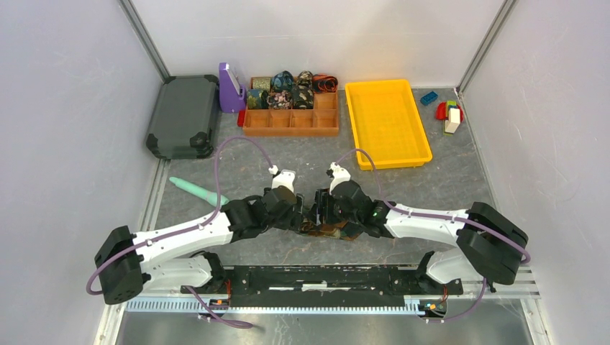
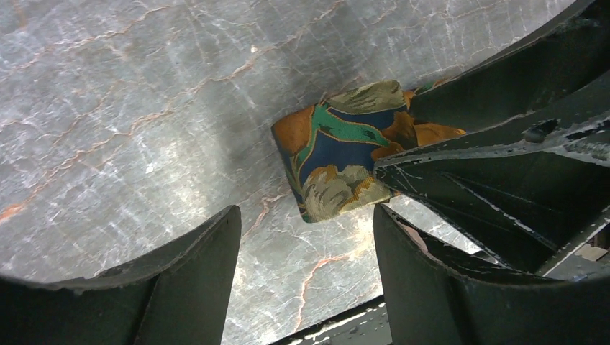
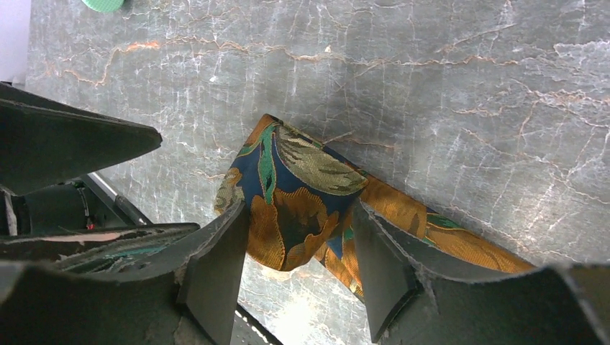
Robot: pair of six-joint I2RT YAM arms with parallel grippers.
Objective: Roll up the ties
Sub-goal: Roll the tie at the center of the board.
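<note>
A tie (image 1: 332,231) in an orange, blue and green print lies on the table between the two arms. Its folded end (image 3: 302,180) sits between my right gripper's fingertips, and both fingers touch the fabric. The right gripper (image 3: 298,212) is closing on that fold, and the strip trails off to the right (image 3: 460,244). My left gripper (image 2: 306,215) is open just beside the fold (image 2: 338,158), with the fold's edge and bare table showing between its fingers. The right gripper's fingers (image 2: 503,144) cover part of the tie in the left wrist view.
At the back stands a brown divided box (image 1: 291,121) holding several rolled ties (image 1: 288,90). A yellow tray (image 1: 387,122) is to its right and a dark case (image 1: 183,115) and a purple holder (image 1: 230,88) to its left. A teal stick (image 1: 198,190) lies left. Toy blocks (image 1: 447,111) sit back right.
</note>
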